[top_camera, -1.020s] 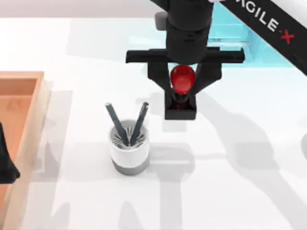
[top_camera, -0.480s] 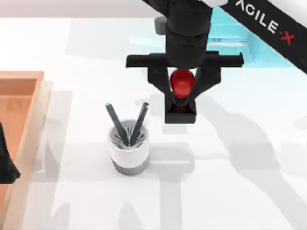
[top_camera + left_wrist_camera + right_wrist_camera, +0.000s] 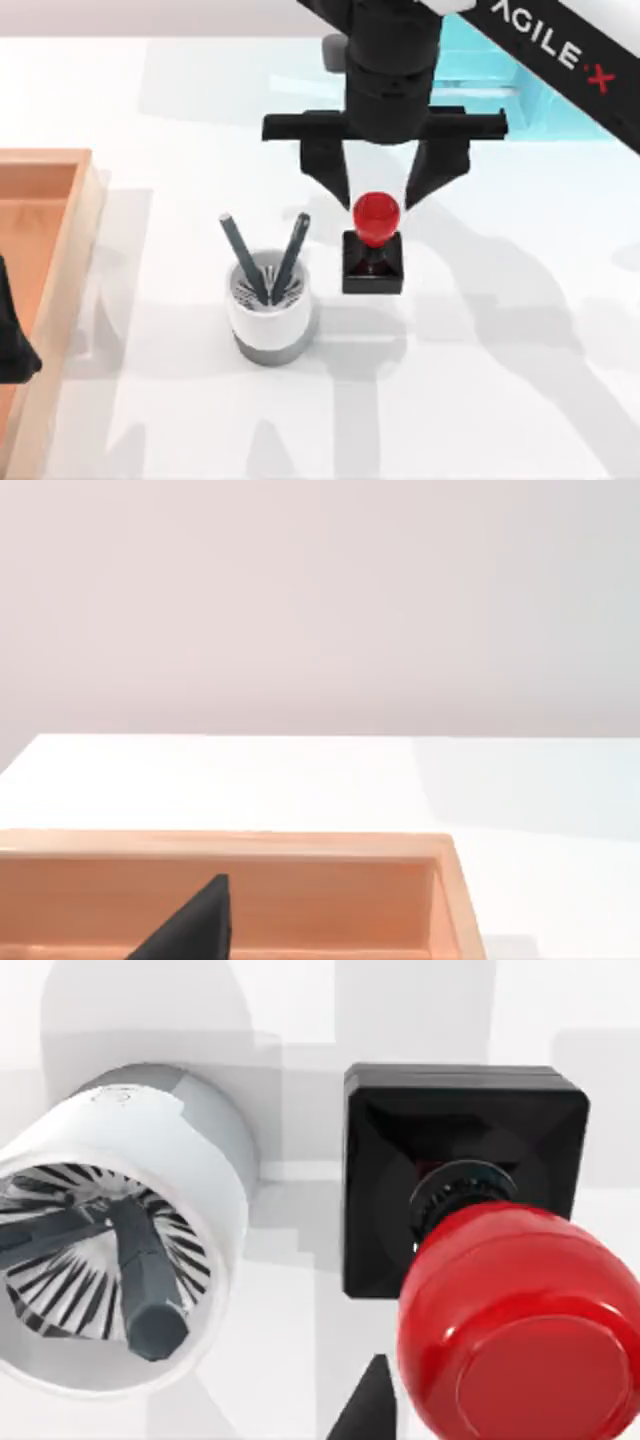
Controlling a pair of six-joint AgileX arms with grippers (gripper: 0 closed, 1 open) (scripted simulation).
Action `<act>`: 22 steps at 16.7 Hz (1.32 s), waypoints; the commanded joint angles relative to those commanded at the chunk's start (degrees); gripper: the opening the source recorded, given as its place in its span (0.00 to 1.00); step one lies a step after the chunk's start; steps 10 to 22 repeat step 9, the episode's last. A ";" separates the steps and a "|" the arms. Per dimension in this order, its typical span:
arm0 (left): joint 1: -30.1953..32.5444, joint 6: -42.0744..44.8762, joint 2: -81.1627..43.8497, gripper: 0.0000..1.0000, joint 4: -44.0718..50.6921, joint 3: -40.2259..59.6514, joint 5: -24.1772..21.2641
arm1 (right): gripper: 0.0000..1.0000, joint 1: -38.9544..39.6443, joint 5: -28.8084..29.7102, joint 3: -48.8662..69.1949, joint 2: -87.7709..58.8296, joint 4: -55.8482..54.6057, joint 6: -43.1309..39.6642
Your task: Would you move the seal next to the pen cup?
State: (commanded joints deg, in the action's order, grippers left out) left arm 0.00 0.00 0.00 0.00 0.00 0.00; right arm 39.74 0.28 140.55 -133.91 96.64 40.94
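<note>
The seal (image 3: 373, 256) is sitting upright on the white surface (image 3: 480, 380), square black base flat down and glossy red knob pointing up, just beside the pen cup (image 3: 268, 315) on the cup's right in the top view. A thin strip of surface is showing between the two, so they are close but not touching. The right pincer (image 3: 384, 190) is hanging just above and behind the seal, its two dark fingers (image 3: 325, 170) spread wide to either side of the red knob and gripping nothing (released, no contact visible with the knob). The black arm with its AgileX lettering is reaching in from the upper right corner.

From the right wrist view, the seal (image 3: 480, 1260) is looming large, red knob nearest the camera and black base under it, with the pen cup (image 3: 120, 1230) alongside, its mesh-like inside and one dark grey pen (image 3: 145, 1280) plain to see. In the top view both pens (image 3: 262, 258) are leaning apart in a V out of the cup.

Over at the left edge, a wooden tray (image 3: 60, 260) is lying on the surface, and the left pincer (image 3: 12, 340) is parked above it; I cannot tell whether it is released or clenched. The left wrist view is showing the tray (image 3: 300, 850) wall and a dark pincer tip.
</note>
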 joint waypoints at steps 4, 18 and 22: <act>0.00 0.00 0.00 1.00 0.00 0.00 0.00 | 1.00 0.00 0.00 0.00 0.00 0.00 0.00; 0.00 0.00 0.00 1.00 0.00 0.00 0.00 | 1.00 0.00 0.00 0.00 0.00 0.00 0.00; 0.00 0.00 0.00 1.00 0.00 0.00 0.00 | 1.00 0.00 0.00 0.00 0.00 0.00 0.00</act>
